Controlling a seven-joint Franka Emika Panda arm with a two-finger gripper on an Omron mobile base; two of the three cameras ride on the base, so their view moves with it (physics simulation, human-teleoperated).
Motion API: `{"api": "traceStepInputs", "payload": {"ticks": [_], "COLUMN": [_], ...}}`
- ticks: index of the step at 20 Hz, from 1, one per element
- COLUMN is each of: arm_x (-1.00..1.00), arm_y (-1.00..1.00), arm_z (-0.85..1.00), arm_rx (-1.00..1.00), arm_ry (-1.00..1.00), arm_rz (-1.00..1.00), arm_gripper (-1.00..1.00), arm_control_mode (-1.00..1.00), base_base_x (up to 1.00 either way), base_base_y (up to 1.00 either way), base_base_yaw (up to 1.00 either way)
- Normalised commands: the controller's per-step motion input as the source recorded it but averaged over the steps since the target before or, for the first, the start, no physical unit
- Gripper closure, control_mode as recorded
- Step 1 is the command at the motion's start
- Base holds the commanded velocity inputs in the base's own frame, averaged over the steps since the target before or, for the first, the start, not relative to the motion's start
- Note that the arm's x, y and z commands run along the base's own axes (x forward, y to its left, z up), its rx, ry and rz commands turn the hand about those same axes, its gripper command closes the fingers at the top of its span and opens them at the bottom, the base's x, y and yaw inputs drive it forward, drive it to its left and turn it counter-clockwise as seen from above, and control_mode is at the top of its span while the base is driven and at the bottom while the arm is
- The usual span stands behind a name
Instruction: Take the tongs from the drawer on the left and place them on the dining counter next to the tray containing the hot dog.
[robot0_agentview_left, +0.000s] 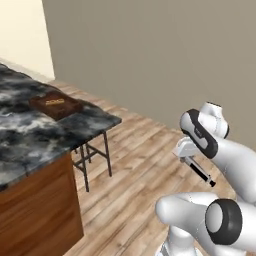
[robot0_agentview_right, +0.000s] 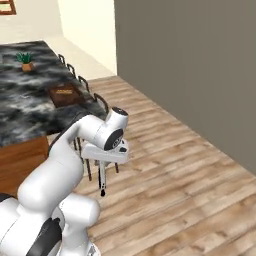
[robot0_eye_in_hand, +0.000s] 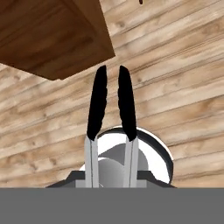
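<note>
Left base view: the gripper (robot0_agentview_left: 192, 161) is clamped on the tongs (robot0_agentview_left: 201, 172), held over the floor, off the dining counter (robot0_agentview_left: 30, 135); the tray (robot0_agentview_left: 56, 105) sits near its far edge.

Right base view: tongs hang downward beside the counter's corner.

Hand view: black tips point floorward.

Judgement: fetching done, placing remains.

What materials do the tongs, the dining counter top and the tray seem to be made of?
The tongs look like polished metal, with silvery shiny arms and matte black tips, perhaps rubber or plastic. The dining counter top looks like polished stone, black and grey marbling with white streaks; its side panels look like brown wood. The tray looks like dark brown wood, though its grain is hard to see.
</note>
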Motion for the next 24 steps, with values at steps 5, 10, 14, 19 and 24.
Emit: {"api": "traceStepInputs", "payload": {"ticks": [5, 10, 14, 19, 24], "arm_x": [0.00, 0.00, 0.00, 0.00, 0.00], "arm_y": [0.00, 0.00, 0.00, 0.00, 0.00], "arm_z": [0.00, 0.00, 0.00, 0.00, 0.00], "arm_rx": [0.00, 0.00, 0.00, 0.00, 0.00], "arm_ry": [0.00, 0.00, 0.00, 0.00, 0.00], "arm_rz": [0.00, 0.00, 0.00, 0.00, 0.00], "arm_gripper": [1.00, 1.00, 1.00, 1.00, 1.00], "arm_control_mode": [1.00, 1.00, 1.00, 1.00, 1.00], "base_base_x": [0.49, 0.52, 0.51, 0.51, 0.29], "base_base_y": [-1.00, -1.00, -0.96, -0.78, -0.65], "base_base_yaw": [0.55, 0.55, 0.59, 0.66, 0.75]}}
